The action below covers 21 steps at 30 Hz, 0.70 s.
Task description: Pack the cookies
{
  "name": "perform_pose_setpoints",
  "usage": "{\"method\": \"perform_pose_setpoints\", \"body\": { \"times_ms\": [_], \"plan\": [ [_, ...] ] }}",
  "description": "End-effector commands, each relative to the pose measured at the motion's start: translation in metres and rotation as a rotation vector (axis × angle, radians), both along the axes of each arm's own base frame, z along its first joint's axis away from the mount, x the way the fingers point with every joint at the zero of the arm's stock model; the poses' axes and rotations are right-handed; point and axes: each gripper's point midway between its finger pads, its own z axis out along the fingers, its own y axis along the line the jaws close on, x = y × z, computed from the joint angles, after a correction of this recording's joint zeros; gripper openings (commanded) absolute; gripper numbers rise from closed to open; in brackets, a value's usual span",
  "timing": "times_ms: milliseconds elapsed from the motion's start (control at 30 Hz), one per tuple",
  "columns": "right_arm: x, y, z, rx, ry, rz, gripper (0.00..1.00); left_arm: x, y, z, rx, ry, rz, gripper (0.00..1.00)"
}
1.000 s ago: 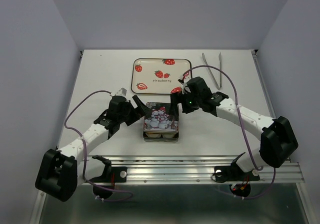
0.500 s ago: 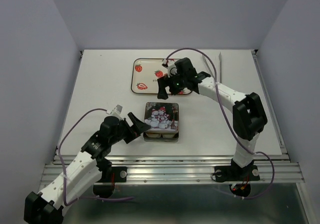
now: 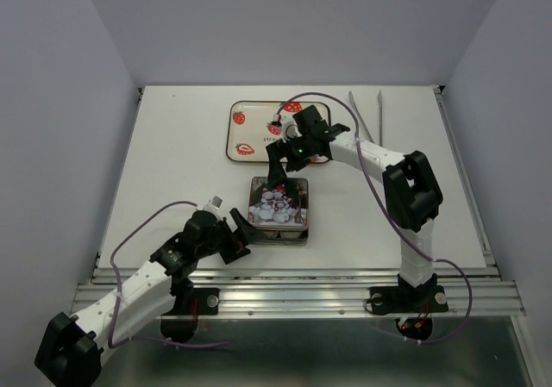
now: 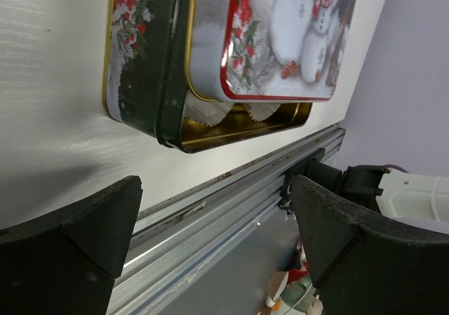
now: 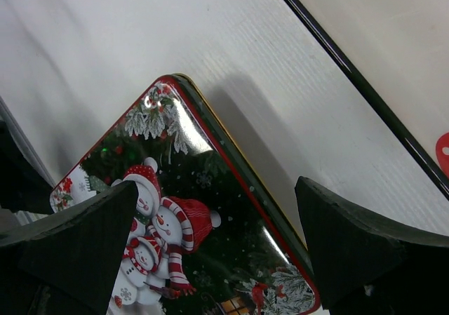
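Observation:
The square tin (image 3: 278, 211) stands at the table's near middle with its snowman lid (image 4: 280, 41) lying askew on the base (image 4: 140, 83). Through the gap I see the gold inside and white paper cups (image 4: 210, 111). The cookies are hidden. My left gripper (image 3: 244, 232) is open and empty, low beside the tin's near left corner; in the left wrist view the left gripper (image 4: 214, 196) hangs over the table's rail. My right gripper (image 3: 283, 173) is open and empty above the tin's far edge, with the lid (image 5: 182, 224) between its fingers in the right wrist view (image 5: 216, 189).
A cream strawberry tray (image 3: 250, 128) lies just behind the tin; its dark rim (image 5: 365, 83) shows in the right wrist view. Metal tongs (image 3: 366, 120) lie at the far right. The aluminium rail (image 3: 302, 279) runs along the near edge.
Both grippers are still near the tin. My left gripper drew back toward the near edge. My right gripper swung up over the tray, then came to the tin's far edge.

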Motion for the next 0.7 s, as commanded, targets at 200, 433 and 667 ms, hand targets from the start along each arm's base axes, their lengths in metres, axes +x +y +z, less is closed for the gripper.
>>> {"method": "perform_pose_setpoints", "body": {
  "times_ms": [200,433,667],
  "plan": [
    [-0.006,0.006,0.006,0.019,0.011,0.075,1.00,0.020,-0.014,0.010,-0.054,-0.049,0.028,0.99],
    [-0.016,0.006,0.007,0.034,0.045,0.106,1.00,0.024,-0.014,0.013,-0.051,-0.066,0.038,0.99],
    [-0.033,0.008,0.022,0.090,0.049,0.198,1.00,0.025,-0.012,0.010,-0.047,-0.059,0.054,0.99]
  ]
}}
